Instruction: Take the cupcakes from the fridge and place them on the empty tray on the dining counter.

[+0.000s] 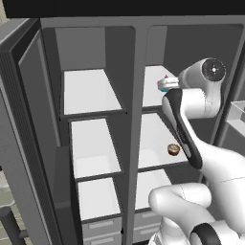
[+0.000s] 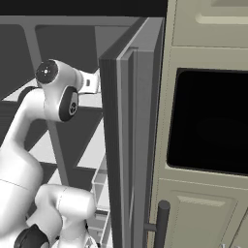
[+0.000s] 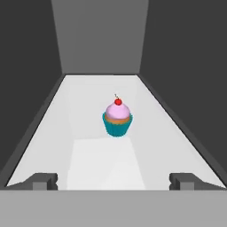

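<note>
Ahead of our fingers (image 3: 113,181), on the white shelf (image 3: 88,155) of the tall grey double-door fridge (image 1: 136,57), stands a tiny cupcake (image 3: 117,119) with a teal wrapper, pink frosting and a red cherry on top. It sits upright, centred between the two dark fingertips (image 3: 42,181) and well beyond them, with bare shelf between. Our fingers stand spread wide apart and hold nothing. Dark grey side walls flank the shelf on either hand of the fingers, and a lighter grey back wall (image 3: 99,37) closes it behind the cupcake; nothing lies in the path between the fingers and the cupcake.

From the left base view we see our white arm reaching into the upper right compartment, where a bit of the teal and pink cupcake peeks out just past the wrist. One shelf below the fingers lies a small round brown item (image 1: 173,149), which we cannot identify. A vertical grey divider (image 1: 138,119) splits the fridge into two columns of white shelves. From the right base view the open grey fridge door (image 2: 131,145) stands edge-on beside the arm, with a cream cabinet and black oven window (image 2: 210,121) beyond it.
</note>
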Tool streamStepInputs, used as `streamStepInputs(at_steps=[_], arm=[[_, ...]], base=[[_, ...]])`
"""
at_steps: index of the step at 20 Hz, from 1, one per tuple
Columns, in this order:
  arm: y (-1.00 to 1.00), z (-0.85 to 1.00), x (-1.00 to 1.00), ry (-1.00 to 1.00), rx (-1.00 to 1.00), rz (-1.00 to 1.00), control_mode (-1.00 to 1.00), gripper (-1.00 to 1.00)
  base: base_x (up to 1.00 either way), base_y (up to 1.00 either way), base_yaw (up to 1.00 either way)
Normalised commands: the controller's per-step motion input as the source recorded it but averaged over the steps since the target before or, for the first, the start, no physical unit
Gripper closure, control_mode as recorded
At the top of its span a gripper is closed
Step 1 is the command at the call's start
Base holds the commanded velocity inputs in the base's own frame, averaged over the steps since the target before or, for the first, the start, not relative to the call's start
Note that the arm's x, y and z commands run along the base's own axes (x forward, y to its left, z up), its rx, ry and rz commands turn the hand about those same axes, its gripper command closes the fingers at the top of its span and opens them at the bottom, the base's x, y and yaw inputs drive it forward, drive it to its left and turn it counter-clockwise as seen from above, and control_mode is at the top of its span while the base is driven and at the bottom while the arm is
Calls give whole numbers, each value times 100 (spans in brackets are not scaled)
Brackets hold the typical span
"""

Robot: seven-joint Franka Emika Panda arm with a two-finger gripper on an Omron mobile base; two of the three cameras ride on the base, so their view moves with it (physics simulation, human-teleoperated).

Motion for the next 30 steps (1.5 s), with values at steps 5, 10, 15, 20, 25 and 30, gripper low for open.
streamStepInputs(at_steps=[5,10,15,20,25,30], arm=[[-2,-30,33,0,0,0,-100,-100],[-6,-10,34,1,0,0,-100,-100],[-9,0,29,4,0,0,-100,-100],[-15,0,26,5,3,0,-100,-100],[0,-6,19,3,0,0,-100,-100],[0,-22,30,0,0,0,-100,-100]], base=[[0,0,0],[0,0,0],[0,0,0],[0,0,0],[0,0,0],[0,0,0]])
